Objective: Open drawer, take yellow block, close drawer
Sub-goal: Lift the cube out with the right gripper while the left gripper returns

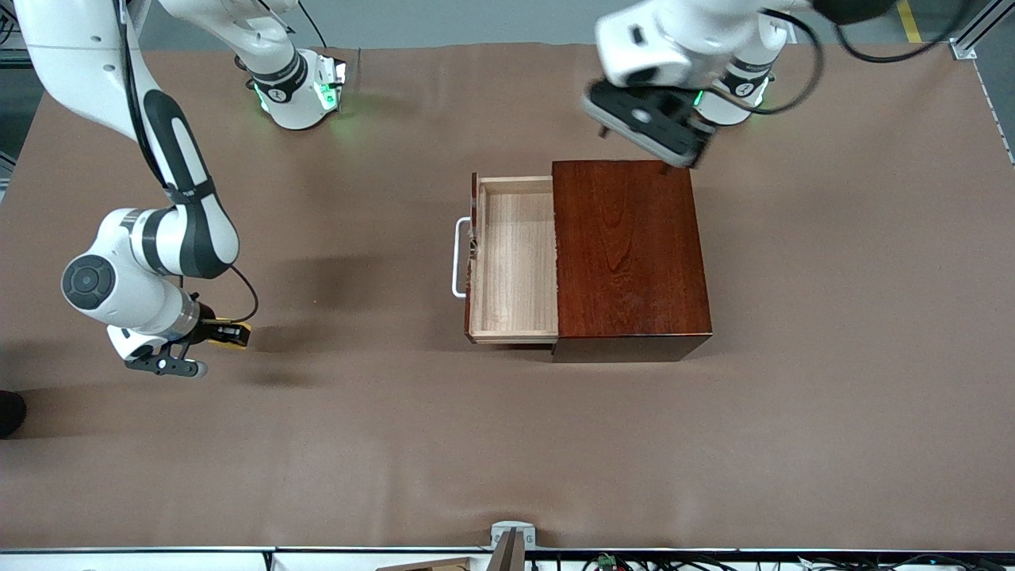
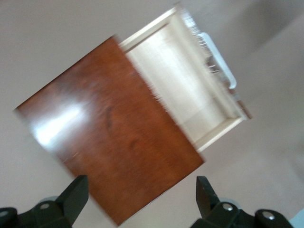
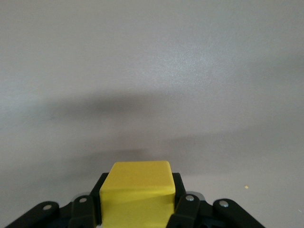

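The dark reddish-brown wooden box [image 1: 630,254] stands mid-table. Its drawer [image 1: 515,262], a light-wood tray with a white bar handle [image 1: 458,258], is pulled out toward the right arm's end of the table, and the part that shows holds nothing. My right gripper [image 1: 222,333] is shut on the yellow block [image 1: 235,334] just above the table at the right arm's end. The right wrist view shows the block [image 3: 137,190] between the fingers [image 3: 183,199]. My left gripper [image 1: 638,151] is open and empty, in the air over the box's edge toward the robots' bases. The left wrist view shows the box [image 2: 114,142] and drawer [image 2: 185,80].
The brown table cover [image 1: 507,444] is bare around the box. The two arm bases [image 1: 297,95] stand along the table edge farthest from the front camera. A camera mount [image 1: 511,539] sits at the table's nearest edge.
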Controlling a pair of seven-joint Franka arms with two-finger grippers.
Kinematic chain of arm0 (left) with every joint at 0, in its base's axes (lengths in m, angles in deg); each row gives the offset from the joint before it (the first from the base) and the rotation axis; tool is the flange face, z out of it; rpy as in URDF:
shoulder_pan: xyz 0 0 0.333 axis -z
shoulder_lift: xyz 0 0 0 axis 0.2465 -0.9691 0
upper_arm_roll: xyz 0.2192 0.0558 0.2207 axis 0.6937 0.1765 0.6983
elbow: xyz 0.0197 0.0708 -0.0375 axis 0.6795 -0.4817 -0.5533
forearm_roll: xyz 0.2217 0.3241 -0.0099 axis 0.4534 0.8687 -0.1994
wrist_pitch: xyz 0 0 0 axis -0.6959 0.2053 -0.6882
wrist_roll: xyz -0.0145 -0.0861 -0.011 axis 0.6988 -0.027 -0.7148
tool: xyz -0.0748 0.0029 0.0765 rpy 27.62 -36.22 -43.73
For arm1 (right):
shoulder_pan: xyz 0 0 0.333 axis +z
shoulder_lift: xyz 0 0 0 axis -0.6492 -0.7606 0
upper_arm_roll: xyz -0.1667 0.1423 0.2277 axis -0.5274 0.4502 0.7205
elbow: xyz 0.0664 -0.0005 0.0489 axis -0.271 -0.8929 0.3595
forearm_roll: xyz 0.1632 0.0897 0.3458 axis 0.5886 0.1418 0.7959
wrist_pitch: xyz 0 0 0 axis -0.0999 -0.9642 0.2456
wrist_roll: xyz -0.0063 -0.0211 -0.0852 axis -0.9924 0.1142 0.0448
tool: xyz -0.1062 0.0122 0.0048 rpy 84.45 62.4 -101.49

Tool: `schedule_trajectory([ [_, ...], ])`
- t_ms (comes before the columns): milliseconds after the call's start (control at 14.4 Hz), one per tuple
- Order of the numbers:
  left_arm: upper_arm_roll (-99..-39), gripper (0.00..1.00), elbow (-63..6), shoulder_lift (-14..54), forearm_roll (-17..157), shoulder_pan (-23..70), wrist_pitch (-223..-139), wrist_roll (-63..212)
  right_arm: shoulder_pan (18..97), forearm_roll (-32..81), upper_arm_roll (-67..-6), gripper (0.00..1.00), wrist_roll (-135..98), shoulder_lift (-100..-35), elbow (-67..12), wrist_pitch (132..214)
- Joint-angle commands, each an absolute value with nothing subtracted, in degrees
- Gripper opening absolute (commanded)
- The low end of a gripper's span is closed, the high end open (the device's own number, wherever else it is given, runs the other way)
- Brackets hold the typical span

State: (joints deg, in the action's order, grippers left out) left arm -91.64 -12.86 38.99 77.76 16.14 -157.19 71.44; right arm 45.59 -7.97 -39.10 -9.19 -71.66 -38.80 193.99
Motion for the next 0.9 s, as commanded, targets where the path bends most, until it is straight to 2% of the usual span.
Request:
schedule_trajectory([
  [0,-99.1,1.0,-11.9,32.2,78.7,15.7,-165.5,67.9,44.1,-3.7,-37.7,0.0,-12.7,-75.0,-38.7,197.8],
  [208,-99.5,1.0,-8.4,23.1,83.0,22.7,-174.9,53.9,43.7,-3.0,-37.7,0.0,-14.3,-77.1,-38.8,199.0],
  [278,-99.4,1.0,-6.5,19.7,84.2,24.9,-176.8,53.1,43.7,-3.0,-37.7,0.07,-14.3,-77.2,-38.8,199.0],
  [347,-99.1,1.0,-4.7,17.0,85.3,27.3,-178.4,52.7,43.6,-3.0,-37.7,0.43,-14.3,-77.2,-38.8,199.0],
  [417,-97.8,1.0,-3.4,14.4,87.0,29.6,-181.1,52.6,43.6,-3.0,-37.7,0.87,-14.3,-77.2,-38.8,199.0],
  [486,-96.0,1.0,-2.7,12.9,88.8,33.1,-183.7,52.6,43.9,-3.0,-37.8,1.0,-14.2,-77.1,-38.8,198.9],
  [834,-76.7,1.0,-2.4,7.2,90.0,50.0,-194.8,47.8,44.9,-3.3,-37.9,1.0,-14.4,-73.0,-38.7,197.2],
])
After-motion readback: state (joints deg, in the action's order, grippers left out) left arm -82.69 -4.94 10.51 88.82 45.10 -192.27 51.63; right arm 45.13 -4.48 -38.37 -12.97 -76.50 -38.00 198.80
